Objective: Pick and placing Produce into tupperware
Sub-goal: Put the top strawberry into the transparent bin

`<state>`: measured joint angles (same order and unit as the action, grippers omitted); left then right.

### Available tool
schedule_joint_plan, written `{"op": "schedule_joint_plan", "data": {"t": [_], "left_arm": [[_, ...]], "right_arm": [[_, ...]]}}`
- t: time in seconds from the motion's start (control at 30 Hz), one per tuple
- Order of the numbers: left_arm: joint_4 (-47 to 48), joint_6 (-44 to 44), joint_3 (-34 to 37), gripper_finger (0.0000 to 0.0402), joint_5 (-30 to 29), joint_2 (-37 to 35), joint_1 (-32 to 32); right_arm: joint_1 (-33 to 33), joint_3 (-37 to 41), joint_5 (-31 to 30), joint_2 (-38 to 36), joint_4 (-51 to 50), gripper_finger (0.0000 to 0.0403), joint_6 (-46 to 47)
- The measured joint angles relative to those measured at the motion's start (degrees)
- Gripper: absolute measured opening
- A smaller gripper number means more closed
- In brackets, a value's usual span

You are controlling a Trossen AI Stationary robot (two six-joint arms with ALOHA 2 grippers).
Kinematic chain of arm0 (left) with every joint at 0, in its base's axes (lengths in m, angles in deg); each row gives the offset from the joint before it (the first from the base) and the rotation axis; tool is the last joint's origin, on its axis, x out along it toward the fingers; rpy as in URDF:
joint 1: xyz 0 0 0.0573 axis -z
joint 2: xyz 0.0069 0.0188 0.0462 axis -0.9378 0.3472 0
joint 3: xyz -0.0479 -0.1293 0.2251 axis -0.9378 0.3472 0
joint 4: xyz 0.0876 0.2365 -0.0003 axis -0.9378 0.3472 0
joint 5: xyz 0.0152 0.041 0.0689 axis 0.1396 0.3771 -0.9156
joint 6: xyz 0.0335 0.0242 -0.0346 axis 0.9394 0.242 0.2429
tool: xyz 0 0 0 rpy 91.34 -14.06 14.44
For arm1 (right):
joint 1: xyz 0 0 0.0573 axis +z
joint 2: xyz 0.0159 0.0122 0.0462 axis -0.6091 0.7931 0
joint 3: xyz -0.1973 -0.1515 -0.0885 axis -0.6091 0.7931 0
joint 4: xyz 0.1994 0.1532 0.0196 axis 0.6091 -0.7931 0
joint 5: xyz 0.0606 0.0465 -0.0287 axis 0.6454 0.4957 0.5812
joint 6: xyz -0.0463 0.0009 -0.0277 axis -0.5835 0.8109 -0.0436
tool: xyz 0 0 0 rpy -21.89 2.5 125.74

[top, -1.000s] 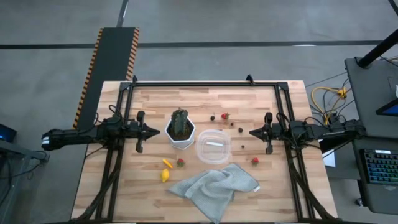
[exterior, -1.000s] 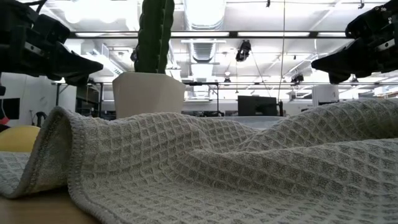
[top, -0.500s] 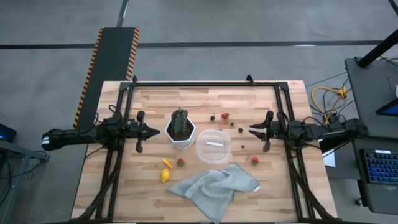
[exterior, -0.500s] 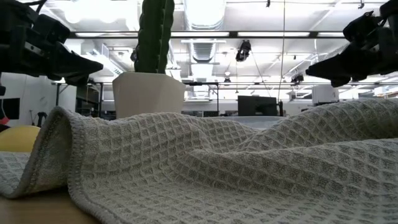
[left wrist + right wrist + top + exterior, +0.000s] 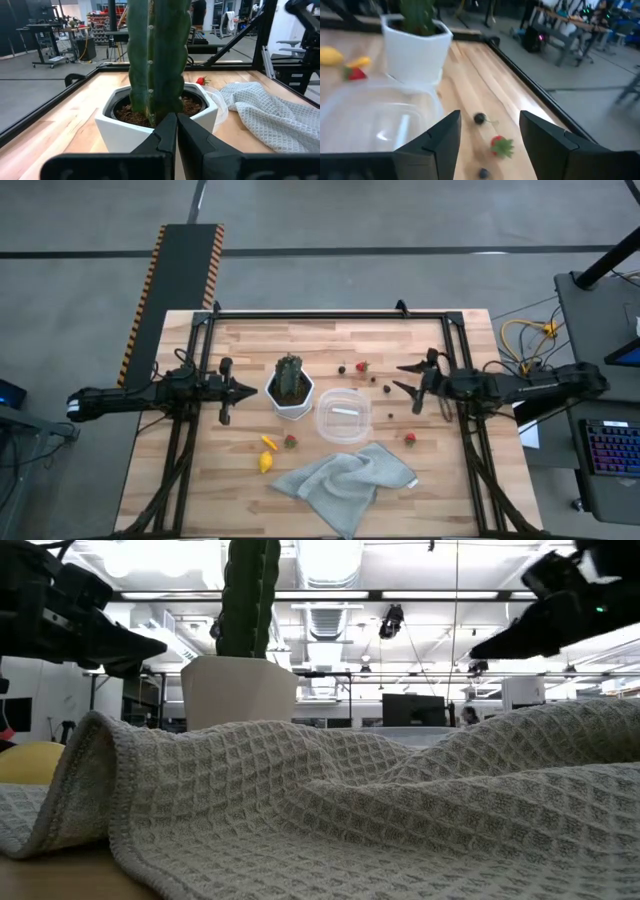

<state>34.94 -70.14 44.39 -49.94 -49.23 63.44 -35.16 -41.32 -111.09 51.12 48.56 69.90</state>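
Observation:
The tupperware point(image 5: 344, 416), a clear tub, stands mid-table beside the white cactus pot point(image 5: 290, 390). The produce lies loose on the wood: a strawberry point(image 5: 362, 366) and dark berries point(image 5: 375, 377) beyond the tub, a strawberry point(image 5: 410, 438) to its right, and another strawberry point(image 5: 290, 442) with yellow pieces point(image 5: 265, 462) to its near left. My right gripper point(image 5: 397, 378) hovers open, right of the far berries; its wrist view shows a berry point(image 5: 479, 118) and a strawberry point(image 5: 500, 146) ahead of the fingers. My left gripper point(image 5: 250, 392) waits shut, left of the pot.
A grey waffle towel point(image 5: 345, 477) lies crumpled at the near edge, in front of the tub, and fills the low view point(image 5: 330, 810). The tall green cactus point(image 5: 157, 55) stands straight ahead of my left gripper. A black frame point(image 5: 330, 314) rims the table.
My right gripper has opened from shut to part open. It has swung a little toward the table's far edge and toward the berries, rising slightly. The left arm and all the produce have stayed put.

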Motion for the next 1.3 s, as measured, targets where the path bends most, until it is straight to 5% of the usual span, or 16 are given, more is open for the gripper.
{"op": "schedule_joint_plan", "data": {"t": [0.2,0.53,1.3], "left_arm": [[0.0,0.0,0.0,0.0000,0.0,0.0,0.0],[0.0,0.0,0.0,0.0000,-0.2,0.0,0.0],[0.0,0.0,0.0,0.0000,-0.2,0.0,0.0]], "right_arm": [[-6.2,-8.2,0.6,11.1,-6.6,0.0194,-3.1],[-16.5,-18.3,13.9,27.4,-12.3,0.0191,-8.4],[-22.1,-39.0,14.0,57.3,-27.3,0.0191,-20.8]]}}
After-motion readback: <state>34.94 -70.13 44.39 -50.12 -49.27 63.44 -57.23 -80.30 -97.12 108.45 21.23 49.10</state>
